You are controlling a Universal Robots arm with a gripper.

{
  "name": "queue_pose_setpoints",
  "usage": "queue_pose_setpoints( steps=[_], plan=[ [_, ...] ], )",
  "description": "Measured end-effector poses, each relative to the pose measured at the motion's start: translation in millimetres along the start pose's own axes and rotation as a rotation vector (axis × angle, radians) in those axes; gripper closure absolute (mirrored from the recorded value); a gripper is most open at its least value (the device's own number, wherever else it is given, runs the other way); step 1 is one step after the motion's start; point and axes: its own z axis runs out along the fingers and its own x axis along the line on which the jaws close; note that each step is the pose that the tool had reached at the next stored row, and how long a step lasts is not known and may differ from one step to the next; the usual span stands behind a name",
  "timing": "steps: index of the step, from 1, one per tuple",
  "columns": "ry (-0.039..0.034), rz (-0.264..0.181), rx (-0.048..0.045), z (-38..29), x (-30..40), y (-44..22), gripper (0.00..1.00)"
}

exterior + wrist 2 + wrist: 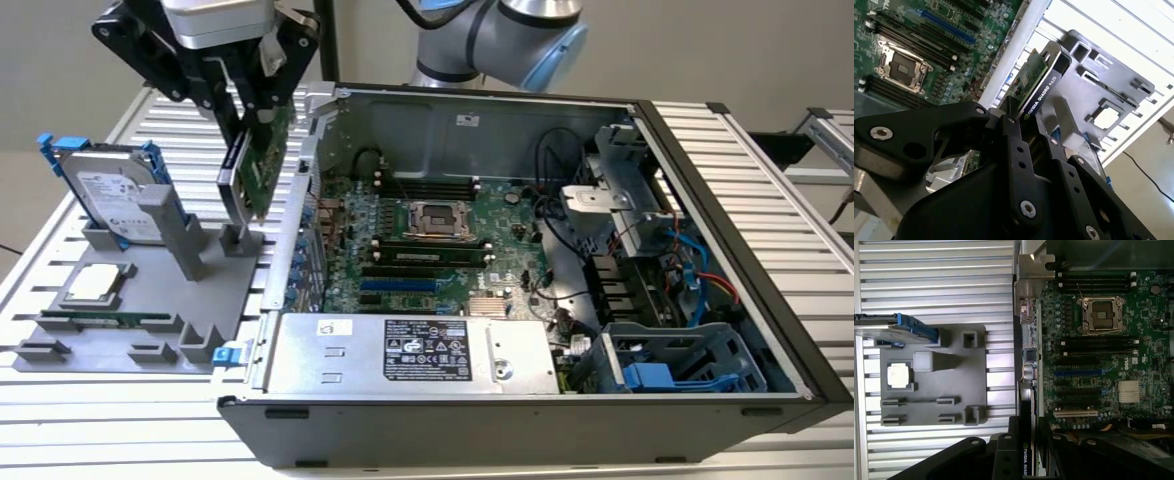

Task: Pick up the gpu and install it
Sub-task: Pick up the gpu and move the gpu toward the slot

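The gpu [1036,80] is hanging upright with the claw [1026,117] clamping its upper edge. It is looking light, stiff and fragile, best pinched by the edges. The second wrist view is showing that grip. The exterior view is placing the card over the gray rack [154,300], beside the open computer [427,130].

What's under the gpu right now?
In the exterior view, an upright post of the grey fixture tray sits below the gpu held in the tool; the card's lower edge covers whether they touch.
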Motion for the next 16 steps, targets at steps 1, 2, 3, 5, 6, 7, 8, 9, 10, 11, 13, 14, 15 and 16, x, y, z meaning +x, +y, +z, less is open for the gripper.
queue_pose_setpoints(
  steps=[1, 2, 3, 5, 6, 7, 8, 9, 10, 11, 13, 14, 15, 16],
  plan=[
    [0.0, 0.0, 0.0, 0.1, -1.0, 0.0, 1.0],
    [0.0, 0.0, 0.0, 0.1, -2.0, 0.1, 1.0],
    [0.0, 0.0, 0.0, 0.1, -3.1, 0.2, 1.0],
    [0.0, 0.0, 0.0, 0.2, -5.2, 0.3, 1.0],
    [0.0, 0.0, 0.0, 0.2, -6.1, 0.3, 1.0],
    [0.0001, 0.0, 0.0001, 0.2, -7.2, 0.4, 1.0],
    [0.0001, 0.0, 0.0001, 0.3, -8.1, 0.5, 1.0],
    [0.0, 0.0, 0.0, 0.3, -9.2, 0.5, 1.0],
    [0.0, 0.0, 0.0, 0.4, -10.2, 0.6, 1.0],
    [0.0, 0.0, 0.0001, 0.4, -11.1, 0.6, 1.0],
    [0.0, 0.0, 0.0, 0.5, -13.0, 0.7, 1.0],
    [0.0, 0.0, 0.0, 0.5, -14.0, 0.8, 1.0],
    [0.0001, 0.0, 0.0, 0.5, -15.0, 0.8, 1.0],
    [0.0, 0.0, 0.0, 0.6, -16.0, 0.9, 1.0]
  ],
)
